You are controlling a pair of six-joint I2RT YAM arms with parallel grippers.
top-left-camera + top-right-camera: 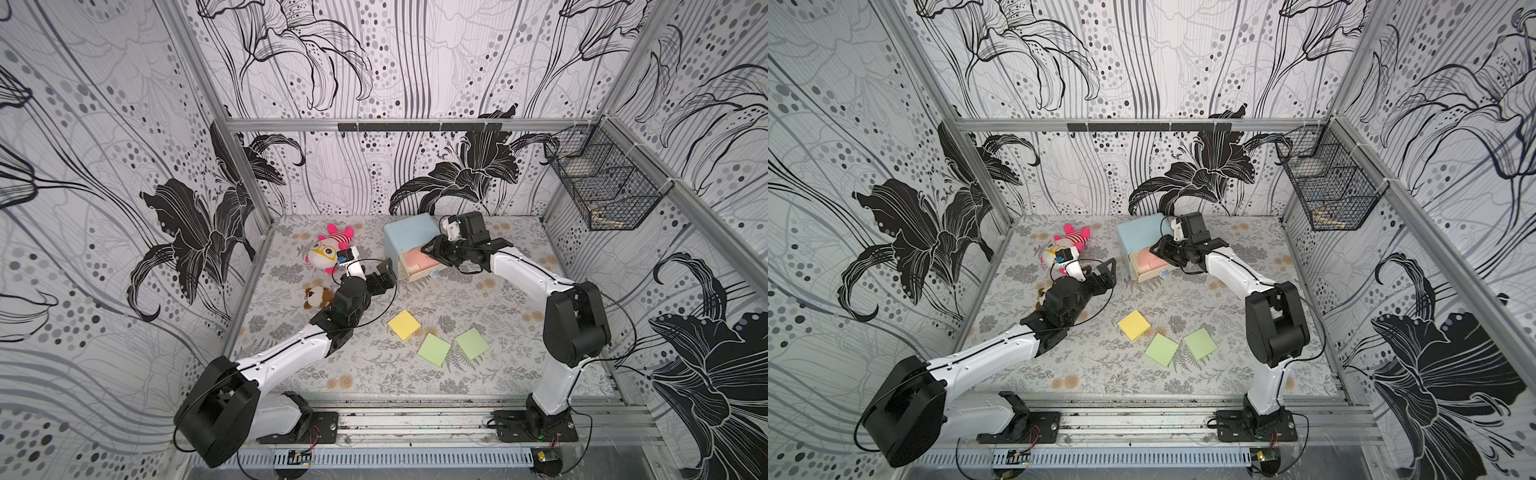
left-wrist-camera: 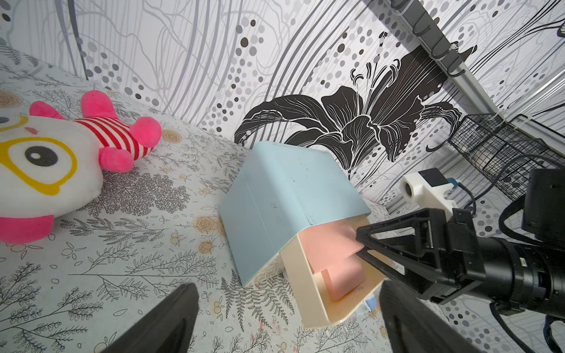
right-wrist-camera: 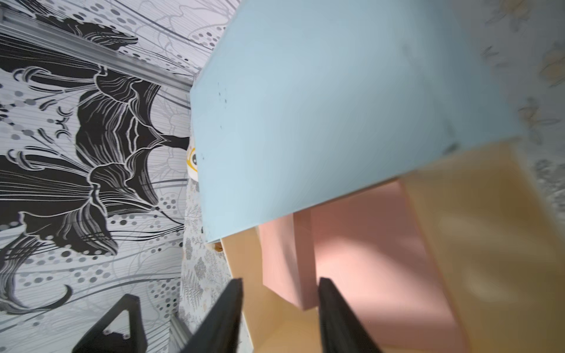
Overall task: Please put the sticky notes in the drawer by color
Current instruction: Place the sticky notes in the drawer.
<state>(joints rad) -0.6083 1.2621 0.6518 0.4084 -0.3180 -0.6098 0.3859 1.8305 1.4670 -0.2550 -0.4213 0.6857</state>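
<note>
The drawer (image 1: 409,235) (image 1: 1138,232) is a pale-blue chest at the back of the table, and its top cream tray (image 1: 402,266) (image 2: 302,290) is pulled out. A pink sticky note pad (image 1: 415,259) (image 2: 345,275) (image 3: 367,244) sits tilted inside that tray, partly blurred. My right gripper (image 1: 430,253) (image 3: 281,293) hovers over the tray with its jaws apart, a corner of the pink pad lying between them. On the mat in front lie a yellow pad (image 1: 404,325) and two green pads (image 1: 434,350) (image 1: 472,343). My left gripper (image 1: 384,274) (image 2: 287,287) hangs open and empty, left of the chest.
A pink-and-white plush doll (image 1: 326,249) and a small brown plush dog (image 1: 316,296) lie left of the chest, close to my left arm. A black wire basket (image 1: 602,187) hangs on the right wall. A hook rail (image 1: 419,126) runs along the back wall.
</note>
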